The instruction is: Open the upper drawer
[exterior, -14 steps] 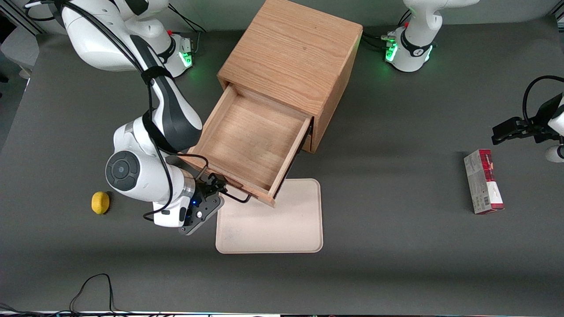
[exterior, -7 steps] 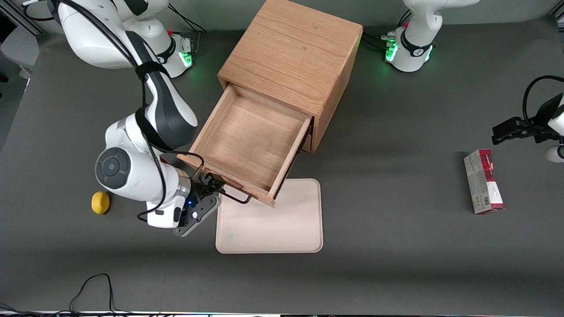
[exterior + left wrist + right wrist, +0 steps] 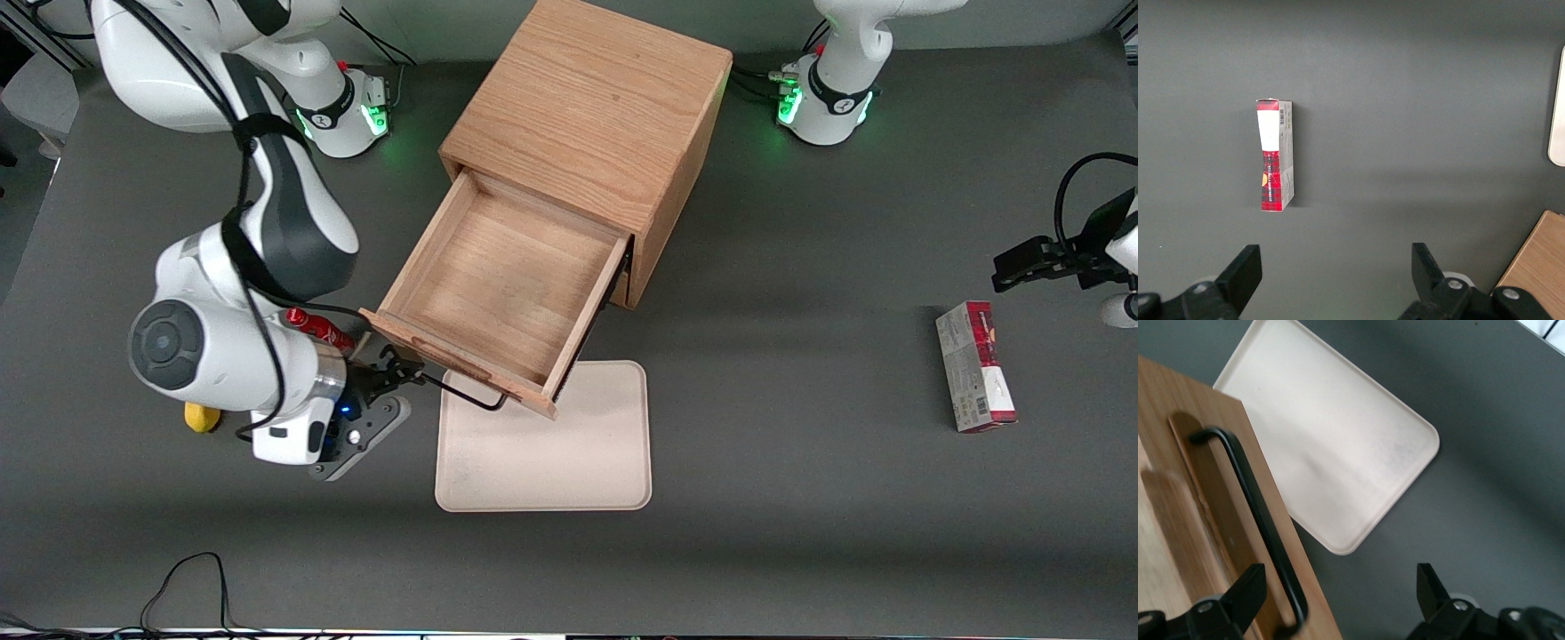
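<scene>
The oak cabinet [image 3: 596, 116] stands at the table's middle. Its upper drawer [image 3: 507, 276] is pulled far out, and its boxy wooden inside shows bare. The thin black bar handle [image 3: 471, 391] sits on the drawer's light wood front. My right gripper [image 3: 398, 372] is open and holds nothing, just off the handle's end toward the working arm's end of the table. In the right wrist view the handle [image 3: 1251, 513] runs along the drawer front [image 3: 1198, 520]. One finger [image 3: 1248, 587] overlaps the front beside the handle, and the gripper [image 3: 1338, 590] stands wide open. The lower drawer is hidden.
A cream tray [image 3: 569, 453] lies on the table in front of the open drawer, also in the right wrist view [image 3: 1331, 453]. A lemon [image 3: 200, 416] is partly hidden by my arm. A small red object [image 3: 316, 327] lies beside the drawer. A red box [image 3: 973, 364] lies toward the parked arm's end.
My gripper has drawn away from the handle toward the working arm's end of the table. The drawer has stayed pulled out. The red object has come into view.
</scene>
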You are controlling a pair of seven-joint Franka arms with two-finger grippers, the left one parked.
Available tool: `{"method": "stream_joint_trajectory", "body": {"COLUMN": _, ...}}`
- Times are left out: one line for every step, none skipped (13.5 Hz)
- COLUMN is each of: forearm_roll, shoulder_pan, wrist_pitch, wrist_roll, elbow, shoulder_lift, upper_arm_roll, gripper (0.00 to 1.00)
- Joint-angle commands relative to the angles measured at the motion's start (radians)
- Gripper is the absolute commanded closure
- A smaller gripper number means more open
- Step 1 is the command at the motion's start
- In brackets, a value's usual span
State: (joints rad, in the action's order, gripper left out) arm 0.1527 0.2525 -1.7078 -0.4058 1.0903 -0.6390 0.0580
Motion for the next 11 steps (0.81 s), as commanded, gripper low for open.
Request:
{"method": "stream_joint_trajectory", "body": {"forearm_roll": -0.004, "shoulder_pan": -0.027, "wrist_pitch": 0.074, "wrist_roll": -0.064, "elbow": 0.041, "shoulder_lift": 0.088, "upper_arm_roll": 0.002, "gripper": 0.0}}
{"method": "stream_joint_trajectory", "body": {"forearm_roll": -0.007, "shoulder_pan": -0.026, "wrist_pitch": 0.108, "wrist_roll": -0.065, "elbow": 0.095, "shoulder_lift": 0.137, "upper_arm_roll": -0.016, "gripper": 0.0}}
{"method": "stream_joint_trajectory", "body": {"forearm_roll": -0.005, "shoulder_pan": -0.024, "wrist_pitch": 0.118, "wrist_roll": -0.065, "elbow": 0.14, "shoulder_lift": 0.175, "upper_arm_roll": -0.044, "gripper": 0.0}}
{"method": "stream_joint_trajectory", "body": {"forearm_roll": -0.007, "shoulder_pan": -0.024, "wrist_pitch": 0.123, "wrist_roll": -0.065, "elbow": 0.193, "shoulder_lift": 0.221, "upper_arm_roll": -0.064, "gripper": 0.0}}
{"method": "stream_joint_trajectory", "body": {"forearm_roll": -0.007, "shoulder_pan": -0.022, "wrist_pitch": 0.123, "wrist_roll": -0.064, "elbow": 0.259, "shoulder_lift": 0.267, "upper_arm_roll": -0.09, "gripper": 0.0}}
{"method": "stream_joint_trajectory", "body": {"forearm_roll": -0.009, "shoulder_pan": -0.016, "wrist_pitch": 0.123, "wrist_roll": -0.032, "elbow": 0.316, "shoulder_lift": 0.313, "upper_arm_roll": -0.118, "gripper": 0.0}}
{"method": "stream_joint_trajectory", "body": {"forearm_roll": -0.009, "shoulder_pan": -0.015, "wrist_pitch": 0.123, "wrist_roll": 0.069, "elbow": 0.368, "shoulder_lift": 0.35, "upper_arm_roll": -0.13, "gripper": 0.0}}
{"method": "stream_joint_trajectory", "body": {"forearm_roll": -0.009, "shoulder_pan": -0.019, "wrist_pitch": 0.123, "wrist_roll": 0.184, "elbow": 0.431, "shoulder_lift": 0.393, "upper_arm_roll": -0.135, "gripper": 0.0}}
{"method": "stream_joint_trajectory", "body": {"forearm_roll": -0.01, "shoulder_pan": -0.018, "wrist_pitch": 0.116, "wrist_roll": 0.23, "elbow": 0.477, "shoulder_lift": 0.424, "upper_arm_roll": -0.161, "gripper": 0.0}}
{"method": "stream_joint_trajectory", "body": {"forearm_roll": -0.012, "shoulder_pan": -0.015, "wrist_pitch": 0.116, "wrist_roll": 0.239, "elbow": 0.505, "shoulder_lift": 0.444, "upper_arm_roll": -0.176, "gripper": 0.0}}
{"method": "stream_joint_trajectory", "body": {"forearm_roll": -0.022, "shoulder_pan": -0.015, "wrist_pitch": 0.12, "wrist_roll": 0.242, "elbow": 0.523, "shoulder_lift": 0.467, "upper_arm_roll": -0.178, "gripper": 0.0}}
